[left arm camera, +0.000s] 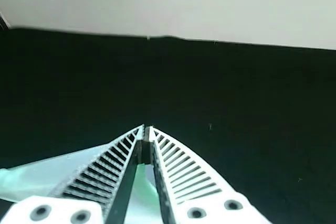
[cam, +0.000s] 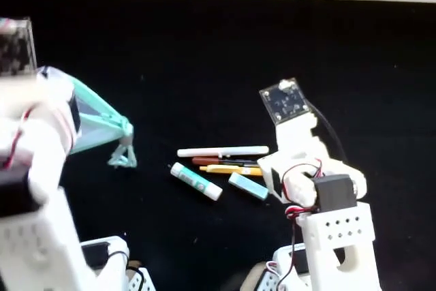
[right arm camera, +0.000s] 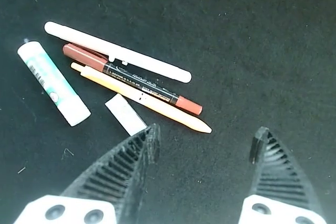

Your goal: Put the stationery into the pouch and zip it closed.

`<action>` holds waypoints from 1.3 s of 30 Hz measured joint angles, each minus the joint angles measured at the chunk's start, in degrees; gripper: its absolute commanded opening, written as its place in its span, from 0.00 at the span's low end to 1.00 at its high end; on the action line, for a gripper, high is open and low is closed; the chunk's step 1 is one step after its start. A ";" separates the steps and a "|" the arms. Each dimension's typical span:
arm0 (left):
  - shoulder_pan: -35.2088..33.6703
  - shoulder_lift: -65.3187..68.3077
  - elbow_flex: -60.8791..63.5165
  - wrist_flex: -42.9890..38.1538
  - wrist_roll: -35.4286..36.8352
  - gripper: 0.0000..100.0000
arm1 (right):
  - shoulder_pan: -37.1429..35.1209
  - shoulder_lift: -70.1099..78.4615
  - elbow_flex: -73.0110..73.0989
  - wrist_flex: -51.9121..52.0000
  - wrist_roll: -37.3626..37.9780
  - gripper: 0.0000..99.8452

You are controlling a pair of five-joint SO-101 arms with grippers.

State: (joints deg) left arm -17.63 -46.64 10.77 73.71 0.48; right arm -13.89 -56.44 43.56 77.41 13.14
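Black cloth [cam: 225, 46] covers the table. From above, the left arm [cam: 34, 168] holds a pale green pouch [cam: 95, 117] raised off the cloth, with its zip pull [cam: 123, 156] dangling from the lower corner. Well apart from it, near the middle of the table, lie five pieces. A white pen [cam: 223, 150], a brown marker [cam: 216, 161] and an orange pen [cam: 228, 169] lie side by side, a glue stick [cam: 196, 181] sits just in front of them, and a small eraser [cam: 247, 186] lies close to the right arm [cam: 320, 189].

On the left wrist camera the left claw [left arm camera: 146, 129] is closed, its tips meeting. The green material of the pouch shows between and beside the fingers, so I judge it is gripping the pouch. I cannot tell whether the mouth of the pouch is open.

On the right wrist camera the right claw [right arm camera: 206, 140] hangs spread wide and empty over the cloth. One fingertip [right arm camera: 152, 137] is just beside the eraser and the point of the orange pen.

The job looks barely begun. All five pieces lie out on the cloth, and nothing can be seen inside the pouch. Each piece has yet to be picked up and dropped in, and the zip is not yet drawn closed.
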 measured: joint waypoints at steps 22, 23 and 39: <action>10.11 22.86 -24.70 1.14 13.71 0.01 | -0.09 0.00 1.76 -2.11 0.00 0.29; 11.16 23.30 -24.70 1.14 13.71 0.01 | -0.09 0.00 1.76 -2.11 0.00 0.29; 12.40 23.91 -13.10 6.77 9.67 0.01 | -0.09 0.00 1.76 -2.11 0.00 0.29</action>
State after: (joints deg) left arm -5.23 -22.73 -2.33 80.48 10.15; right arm -13.98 -56.44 45.32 75.30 13.14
